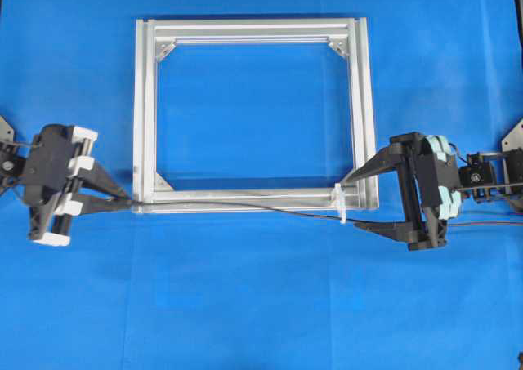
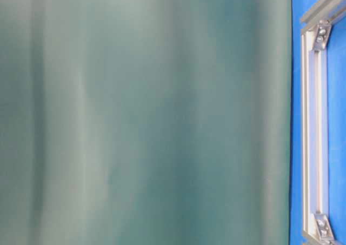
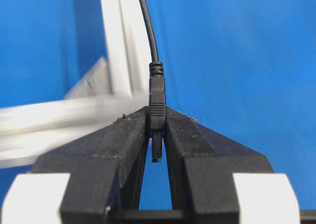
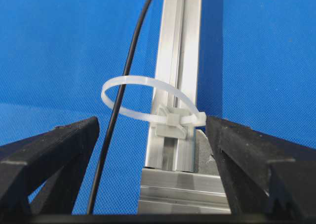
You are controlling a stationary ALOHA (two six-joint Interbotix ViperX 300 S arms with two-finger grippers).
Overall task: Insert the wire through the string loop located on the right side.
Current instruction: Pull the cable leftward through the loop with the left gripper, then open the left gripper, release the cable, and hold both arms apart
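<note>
At the left edge of the overhead view, the left gripper [image 1: 122, 199] is clamped on the plug end of the wire [image 1: 245, 207]; its wrist view shows the plug body pinched between the two black fingers [image 3: 121, 140]. From there the thin black wire runs rightward along the lower rail of the aluminium frame [image 1: 144, 109], then out over the blue cloth [image 1: 261, 305]. It passes through the string loop [image 4: 148, 98], a white tie fixed at the frame's lower right corner. At right, the right gripper [image 1: 354, 201] stands wide open, its fingers either side of that corner, holding nothing.
</note>
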